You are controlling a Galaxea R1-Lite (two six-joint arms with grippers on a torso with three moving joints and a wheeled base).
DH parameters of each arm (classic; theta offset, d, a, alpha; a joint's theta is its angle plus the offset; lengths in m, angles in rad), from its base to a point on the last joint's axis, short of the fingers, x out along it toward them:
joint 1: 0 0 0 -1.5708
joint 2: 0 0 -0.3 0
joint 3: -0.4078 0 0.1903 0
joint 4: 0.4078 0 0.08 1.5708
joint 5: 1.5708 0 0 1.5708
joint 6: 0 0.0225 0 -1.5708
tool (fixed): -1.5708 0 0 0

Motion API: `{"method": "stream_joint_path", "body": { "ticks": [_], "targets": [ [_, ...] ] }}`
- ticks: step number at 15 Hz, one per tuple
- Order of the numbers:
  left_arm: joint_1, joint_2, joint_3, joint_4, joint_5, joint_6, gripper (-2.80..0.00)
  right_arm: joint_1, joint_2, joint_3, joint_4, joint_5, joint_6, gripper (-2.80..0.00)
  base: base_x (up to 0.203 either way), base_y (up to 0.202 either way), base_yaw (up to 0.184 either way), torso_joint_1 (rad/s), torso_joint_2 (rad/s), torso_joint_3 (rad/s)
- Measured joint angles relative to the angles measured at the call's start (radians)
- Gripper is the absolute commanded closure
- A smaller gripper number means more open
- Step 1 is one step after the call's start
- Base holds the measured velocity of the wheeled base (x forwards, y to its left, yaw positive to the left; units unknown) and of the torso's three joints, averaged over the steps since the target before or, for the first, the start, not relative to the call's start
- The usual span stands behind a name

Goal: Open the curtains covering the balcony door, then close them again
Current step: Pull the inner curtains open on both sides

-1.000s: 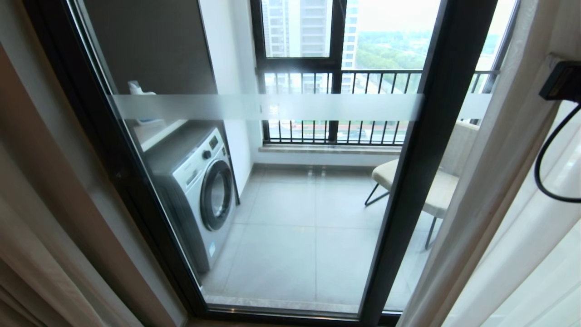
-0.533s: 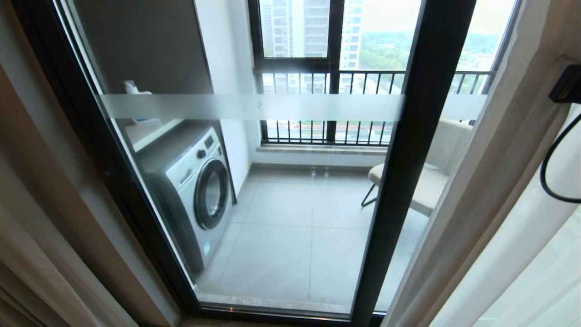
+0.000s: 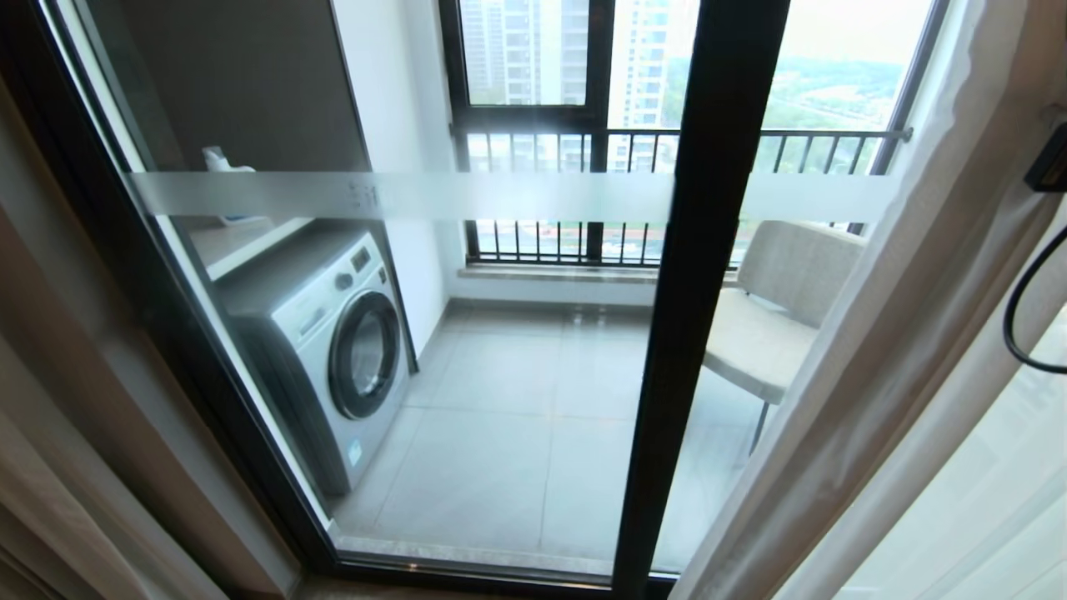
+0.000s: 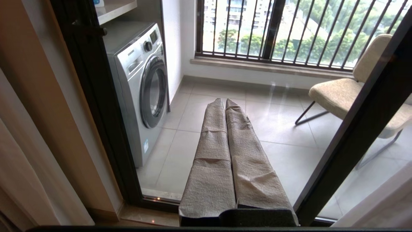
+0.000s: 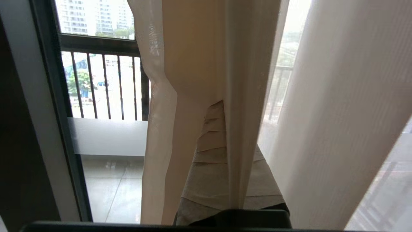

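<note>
The floor-length cream-beige pleated curtains (image 3: 842,400) hang drawn aside at the right edge of the head view, a second gathered fold (image 3: 50,467) cut off at the far left, leaving the tall black-framed sliding glass balcony door (image 3: 692,317) uncovered, its frosted white band (image 3: 417,196) running across the panes. Through the glass stand a silver front-loading washing machine (image 3: 333,350), a beige upholstered chair (image 3: 775,317) partly hidden by the door's centre frame, and the barred outer window (image 3: 533,150). The small characters on the band are too faint to read. The right hand (image 5: 219,129), wrapped in tan crinkled covering, is mostly hidden by cloth in its wrist view: its fingers (image 5: 209,151) are pressed together with a fold of the cream curtain, beside the sheer white layer (image 5: 334,112), caught between them. In the head view only a black camera housing (image 3: 1050,162) and looped cable (image 3: 1029,317) show. The left hand (image 4: 224,103) hangs free before the glass, its covered fingers closed on nothing.
</note>
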State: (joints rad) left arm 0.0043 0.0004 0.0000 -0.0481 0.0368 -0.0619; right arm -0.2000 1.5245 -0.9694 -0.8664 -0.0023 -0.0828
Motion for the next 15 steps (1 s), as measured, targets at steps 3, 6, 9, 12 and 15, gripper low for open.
{"method": "stream_joint_path", "body": {
  "ticks": [3,6,9,12,15],
  "targets": [
    [0.000,0.000,0.000,0.000,0.000,0.000,0.00,-0.024,-0.003,0.000,0.001,-0.001,0.000,0.00,0.000,-0.190,0.001,0.000,0.00,0.003],
    [-0.001,0.000,0.000,0.001,0.000,-0.001,0.00,-0.051,-0.010,0.000,0.005,0.000,0.000,0.00,0.000,-0.192,0.003,0.005,0.00,0.001],
    [0.000,0.000,0.000,0.001,-0.001,-0.002,0.00,-0.082,-0.021,0.004,0.003,0.000,0.001,0.00,0.000,-0.192,0.001,0.002,0.00,0.004],
    [0.000,0.000,0.000,0.002,0.000,-0.002,0.00,-0.112,-0.039,0.030,0.003,0.000,0.000,0.00,0.000,-0.186,0.004,0.004,0.00,0.005],
    [0.000,0.000,0.000,0.001,-0.001,-0.001,0.00,-0.143,-0.063,0.056,0.003,-0.001,0.001,0.00,0.000,-0.192,0.000,0.005,0.00,0.005]
  ]
}}
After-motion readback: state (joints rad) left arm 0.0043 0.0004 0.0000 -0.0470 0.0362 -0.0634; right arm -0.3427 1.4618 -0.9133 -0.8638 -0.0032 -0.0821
